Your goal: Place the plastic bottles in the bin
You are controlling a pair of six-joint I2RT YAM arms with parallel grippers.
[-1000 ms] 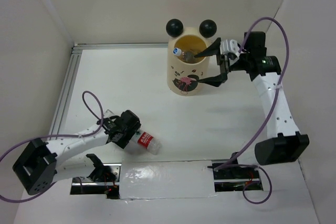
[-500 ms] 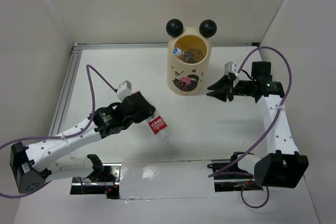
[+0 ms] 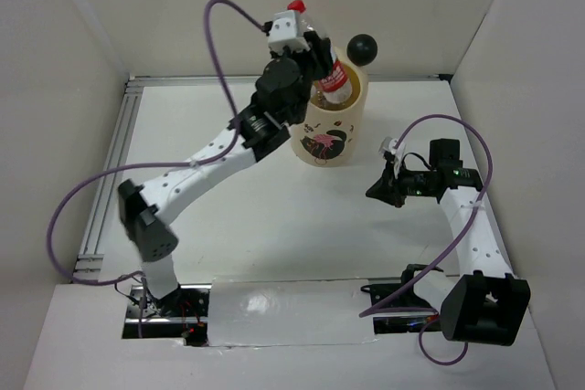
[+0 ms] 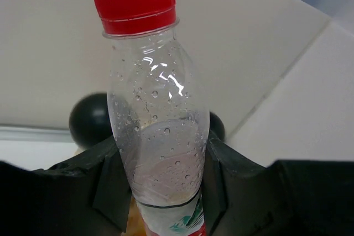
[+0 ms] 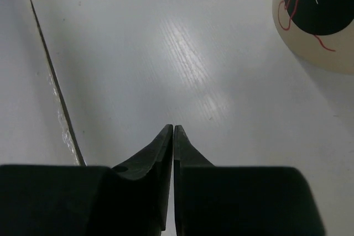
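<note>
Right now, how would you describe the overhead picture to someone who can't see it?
The left arm's tool grips a clear bottle with a red-and-white label, holding it at the top of a cream bin. The right arm's tool is shut and empty, off to the bin's right over the table.

Bright, even light, perhaps from overhead, cast soft shadows, streaked glare across the table and glinted on the bottle.
</note>
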